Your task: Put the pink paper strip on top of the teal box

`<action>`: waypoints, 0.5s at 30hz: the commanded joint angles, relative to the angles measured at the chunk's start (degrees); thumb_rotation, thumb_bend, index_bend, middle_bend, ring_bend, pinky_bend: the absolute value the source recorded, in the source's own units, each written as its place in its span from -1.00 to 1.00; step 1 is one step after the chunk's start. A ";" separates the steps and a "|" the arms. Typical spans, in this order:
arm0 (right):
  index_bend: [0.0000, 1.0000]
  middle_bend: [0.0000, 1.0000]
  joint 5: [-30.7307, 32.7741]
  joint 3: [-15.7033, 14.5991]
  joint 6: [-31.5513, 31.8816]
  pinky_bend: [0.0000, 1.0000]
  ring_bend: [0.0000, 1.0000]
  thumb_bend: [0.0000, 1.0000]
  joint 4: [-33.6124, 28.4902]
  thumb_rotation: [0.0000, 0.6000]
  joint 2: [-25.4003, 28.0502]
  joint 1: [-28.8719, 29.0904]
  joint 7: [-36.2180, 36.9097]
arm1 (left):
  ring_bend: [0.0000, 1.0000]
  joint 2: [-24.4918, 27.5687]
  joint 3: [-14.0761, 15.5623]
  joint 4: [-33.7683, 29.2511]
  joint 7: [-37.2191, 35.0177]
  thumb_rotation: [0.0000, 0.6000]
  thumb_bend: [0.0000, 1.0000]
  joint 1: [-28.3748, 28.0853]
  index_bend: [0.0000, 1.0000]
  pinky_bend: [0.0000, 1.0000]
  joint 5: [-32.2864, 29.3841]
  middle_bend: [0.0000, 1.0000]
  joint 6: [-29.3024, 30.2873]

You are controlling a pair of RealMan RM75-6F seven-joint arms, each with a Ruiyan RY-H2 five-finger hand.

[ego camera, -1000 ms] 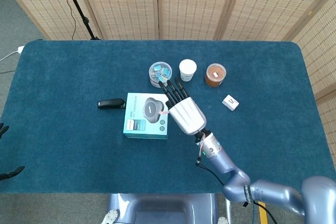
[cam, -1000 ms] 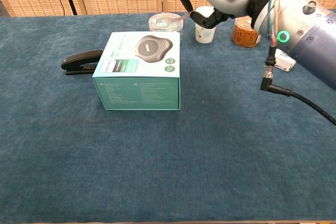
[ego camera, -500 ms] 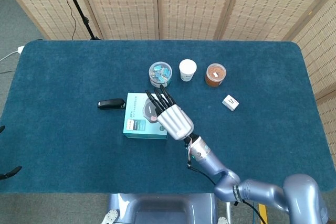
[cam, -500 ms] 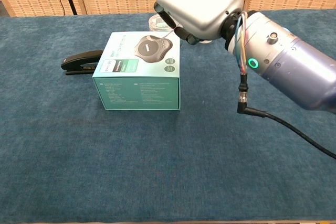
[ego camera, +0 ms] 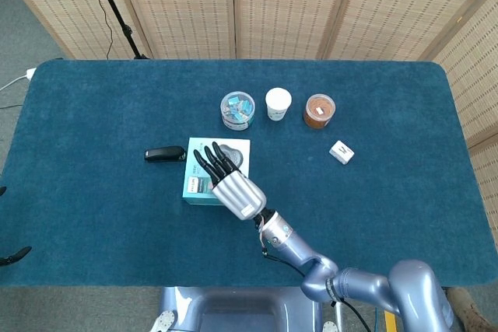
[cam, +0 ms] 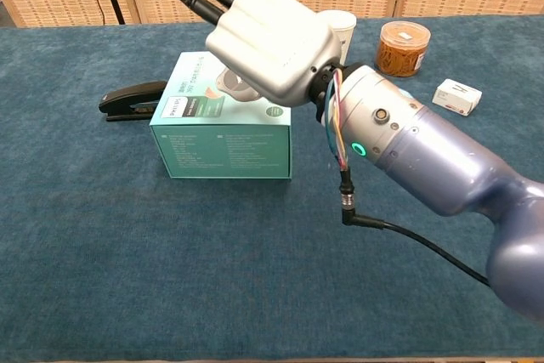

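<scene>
The right hand [cam: 263,36], fingers extended and close together, hovers over the teal box [cam: 223,138]; the pink paper strip is hidden, so release should come low and level on the box top.

The right hand [ego camera: 232,186] has moved left over the teal box [ego camera: 204,184].

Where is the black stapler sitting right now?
The black stapler lies on the blue cloth just off the left side of the teal cardboard box in both views, apart from the right hand hovering over that box.
</scene>
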 commanded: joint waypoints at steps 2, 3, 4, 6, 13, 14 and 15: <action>0.01 -1.00 0.45 0.24 -0.18 -1.00 -1.00 0.39 0.57 1.00 -0.51 0.14 -0.53 | -1.00 0.17 -0.02 0.14 -0.45 1.00 -1.00 0.09 -1.00 -1.00 -0.06 -1.00 0.14; -0.07 -1.00 0.59 0.26 -0.22 -1.00 -1.00 0.39 0.56 1.00 -0.54 0.09 -0.58 | -1.00 0.20 -0.03 0.17 -0.53 1.00 -1.00 0.09 -1.00 -1.00 -0.07 -1.00 0.12; -0.19 -1.00 0.82 0.30 -0.32 -1.00 -1.00 0.38 0.48 1.00 -0.54 0.02 -0.63 | -1.00 0.23 -0.02 0.17 -0.60 1.00 -1.00 0.09 -1.00 -1.00 -0.09 -1.00 0.10; -0.40 -1.00 1.19 0.41 -0.44 -1.00 -1.00 0.38 0.29 1.00 -0.44 -0.11 -1.12 | -1.00 0.27 -0.01 0.19 -0.64 1.00 -1.00 0.06 -1.00 -1.00 -0.09 -1.00 0.01; -0.66 -1.00 0.95 0.15 -0.05 -1.00 -1.00 0.38 -0.83 1.00 0.61 -0.37 -2.22 | -1.00 0.28 0.05 0.06 -0.39 1.00 -1.00 0.02 -1.00 -1.00 -0.04 -1.00 -0.11; -0.66 -1.00 0.81 0.13 0.13 -1.00 -1.00 0.38 -1.17 1.00 0.95 -0.44 -2.34 | -1.00 0.29 0.07 0.05 -0.38 1.00 -1.00 0.03 -1.00 -1.00 -0.04 -1.00 -0.14; -0.66 -1.00 0.59 0.19 0.45 -1.00 -1.00 0.38 -1.73 1.00 1.54 -0.52 -2.50 | -1.00 0.30 0.07 0.04 -0.40 1.00 -1.00 0.00 -1.00 -1.00 -0.05 -1.00 -0.19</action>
